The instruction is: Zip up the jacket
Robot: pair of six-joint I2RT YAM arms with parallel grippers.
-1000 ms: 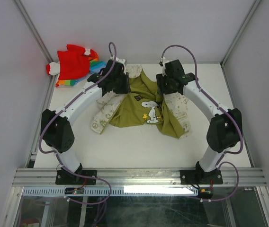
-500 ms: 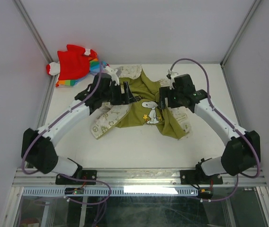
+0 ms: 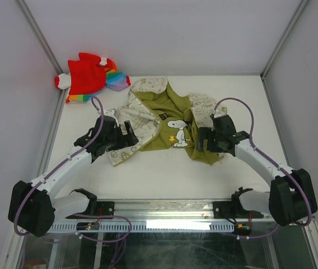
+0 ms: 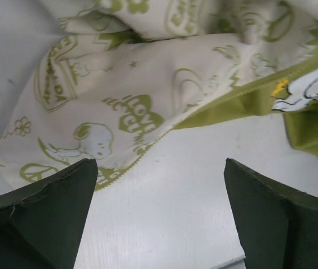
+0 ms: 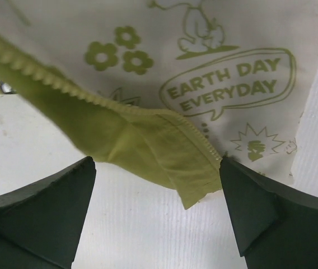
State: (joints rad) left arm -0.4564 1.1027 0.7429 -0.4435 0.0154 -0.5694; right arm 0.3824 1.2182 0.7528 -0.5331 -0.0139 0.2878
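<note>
The jacket (image 3: 159, 115) lies open at the centre of the frame on the white table (image 3: 164, 174), olive lining up. The left gripper (image 3: 129, 132) gapes wide at its lower left hem, and the right gripper (image 3: 195, 140) gapes wide at the lower right hem. The 2 hold nothing.
</note>
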